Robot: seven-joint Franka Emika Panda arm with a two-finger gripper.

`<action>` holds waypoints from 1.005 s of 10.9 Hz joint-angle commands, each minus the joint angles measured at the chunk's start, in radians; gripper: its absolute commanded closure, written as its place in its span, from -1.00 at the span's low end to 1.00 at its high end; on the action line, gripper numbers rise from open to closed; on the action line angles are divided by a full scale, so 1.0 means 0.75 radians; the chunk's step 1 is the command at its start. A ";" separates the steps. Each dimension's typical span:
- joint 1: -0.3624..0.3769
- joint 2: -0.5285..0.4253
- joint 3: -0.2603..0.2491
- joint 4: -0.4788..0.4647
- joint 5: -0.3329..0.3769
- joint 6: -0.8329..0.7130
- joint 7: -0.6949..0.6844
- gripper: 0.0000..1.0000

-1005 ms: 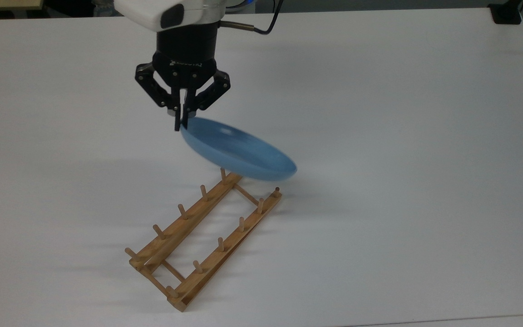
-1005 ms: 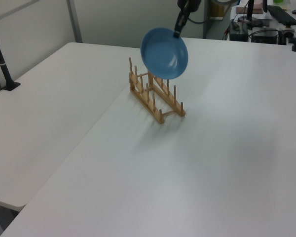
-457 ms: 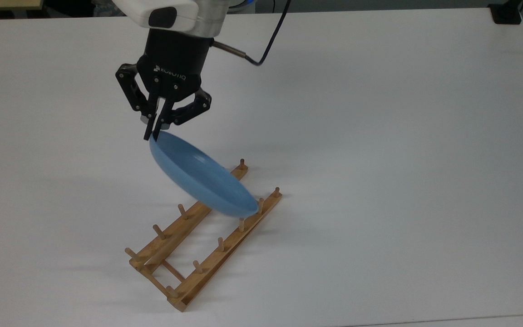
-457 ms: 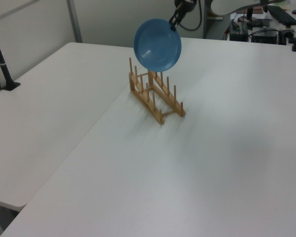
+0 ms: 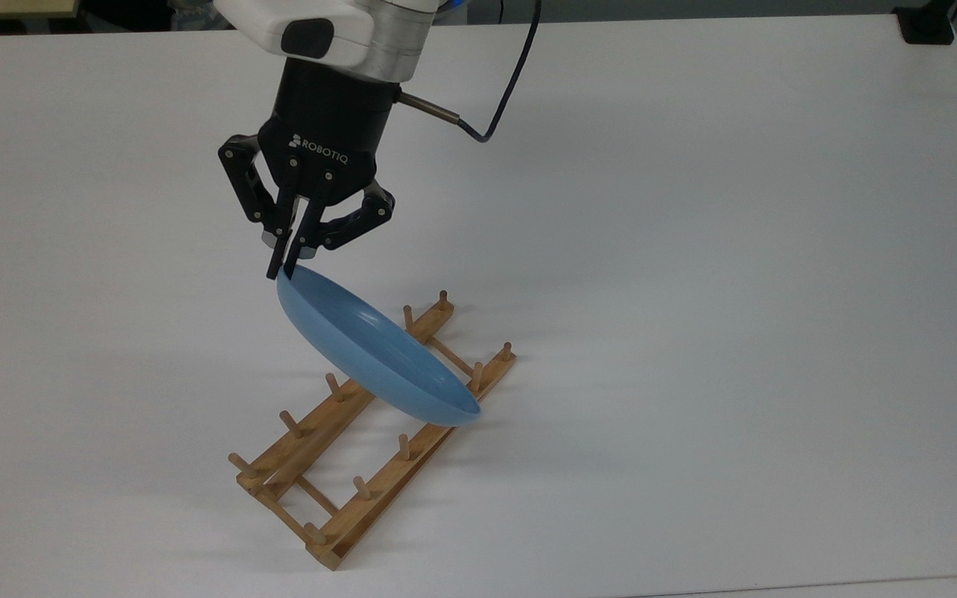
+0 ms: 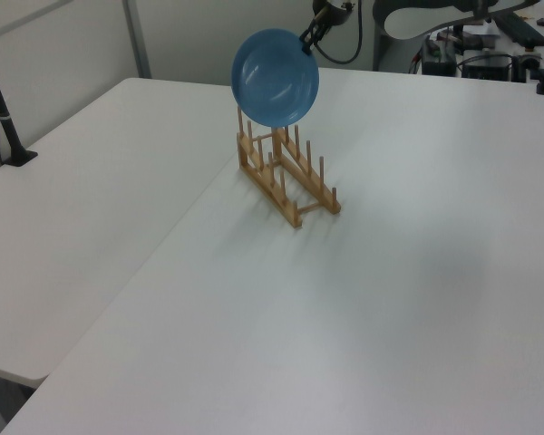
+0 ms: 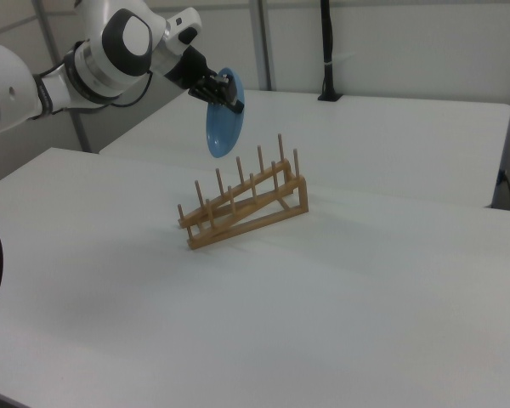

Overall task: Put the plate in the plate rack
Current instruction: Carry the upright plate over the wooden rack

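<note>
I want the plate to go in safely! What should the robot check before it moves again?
1. Fingers pinching the plate by its rim: ok.
2. Plate turned on edge, not flat: ok, tilted steeply in the right view.
3. Plate lined up between two pegs of the plate rack: cannot tell.
4. Plate already resting in the rack: not ok, it hangs above it in the right view.
5. Rack standing flat on the table: ok.

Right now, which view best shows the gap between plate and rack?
The right view: the plate hangs edge-on, clear of the plate rack pegs. The top view overlaps plate and rack, hiding height. The left view shows the plate's face covering the far pegs.
</note>
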 commanded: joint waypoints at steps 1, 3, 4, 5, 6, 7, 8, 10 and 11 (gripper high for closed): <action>0.011 0.007 -0.010 -0.033 -0.065 0.101 0.045 1.00; 0.009 0.023 -0.012 -0.058 -0.085 0.142 0.041 1.00; 0.009 0.027 -0.012 -0.064 -0.116 0.144 0.043 1.00; 0.009 0.041 -0.012 -0.070 -0.142 0.146 0.045 1.00; 0.011 0.050 -0.012 -0.080 -0.159 0.146 0.045 1.00; 0.011 0.052 -0.012 -0.091 -0.171 0.146 0.045 1.00; 0.009 0.052 -0.012 -0.107 -0.183 0.146 0.045 1.00; 0.011 0.054 -0.012 -0.119 -0.214 0.146 0.049 1.00; 0.011 0.054 -0.012 -0.133 -0.236 0.146 0.055 1.00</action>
